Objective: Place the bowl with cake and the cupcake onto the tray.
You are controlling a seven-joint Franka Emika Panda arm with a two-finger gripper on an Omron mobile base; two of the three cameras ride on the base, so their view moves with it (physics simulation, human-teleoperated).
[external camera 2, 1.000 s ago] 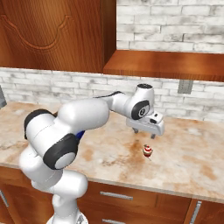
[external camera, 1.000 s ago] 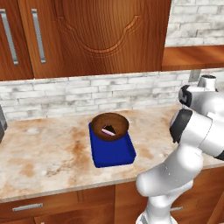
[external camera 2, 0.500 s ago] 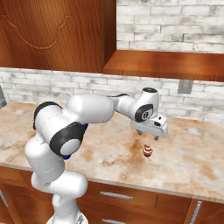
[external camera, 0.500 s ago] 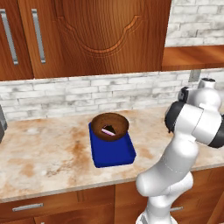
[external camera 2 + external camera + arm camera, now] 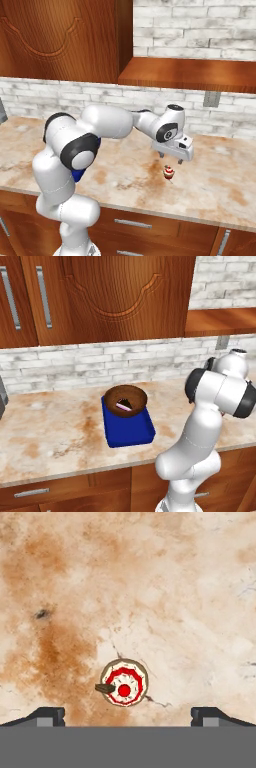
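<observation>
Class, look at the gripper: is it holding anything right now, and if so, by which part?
Nothing. The gripper is open above the cupcake, which stands on the counter.

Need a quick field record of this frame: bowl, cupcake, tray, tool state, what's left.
bowl: on the tray's far end, cake wedge inside
tray: blue, on the counter, near half bare
cupcake: upright on the counter, off the tray, right of the arm's base
tool: above the cupcake, open, fingertips wide apart, not touching it
counter: marbled tan stone
left to do: cupcake not yet on tray
</observation>
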